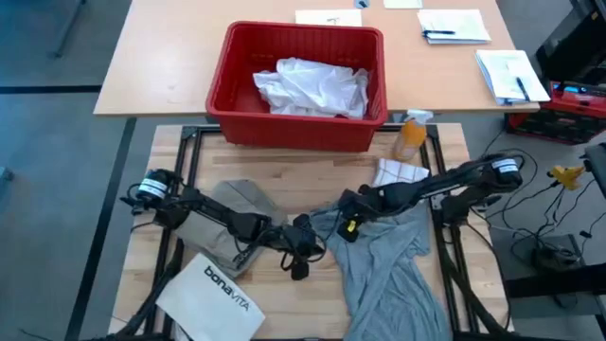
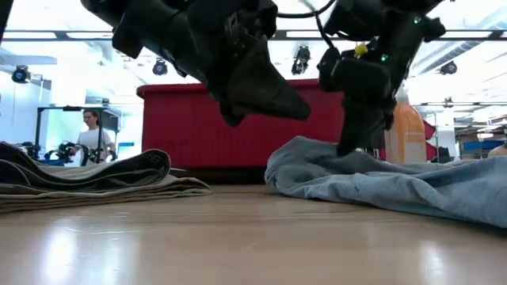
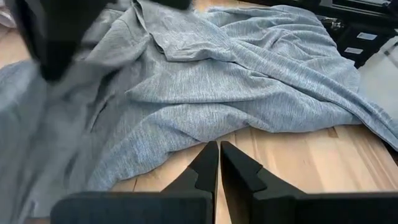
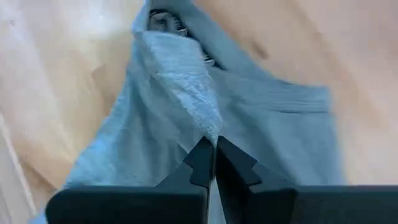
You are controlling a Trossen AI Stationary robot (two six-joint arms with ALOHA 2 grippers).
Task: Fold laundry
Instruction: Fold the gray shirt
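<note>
Cloth is pinched in my right claw (image 4: 214,163): its two fingers are pressed together on a fold of the grey T-shirt (image 1: 393,260), up at the shirt's far left corner. I hold it there because a corner is the best place to pull a shirt flat or lift it over for a fold. The rest of the shirt lies crumpled on the worktop (image 1: 294,166), running toward the near right side, so I think the folding has only just begun.

My left claw (image 3: 219,163) hangs just left of the shirt, close to my right claw, with its fingers shut and nothing between them. It hangs over bare wood, pointing at the shirt's left edge. I think it waits there so it can take a second corner, since one claw alone cannot spread a shirt.

The khaki-tan piece (image 1: 213,227) lies on the left, under my left arm, already in flat layers. The white shirt (image 1: 312,87) sits bunched in the red basket (image 1: 294,128) at the far side, not yet touched. A white bag (image 1: 213,294) lies at the near left, and an orange bottle (image 1: 410,137) stands near the basket, both out of my way
</note>
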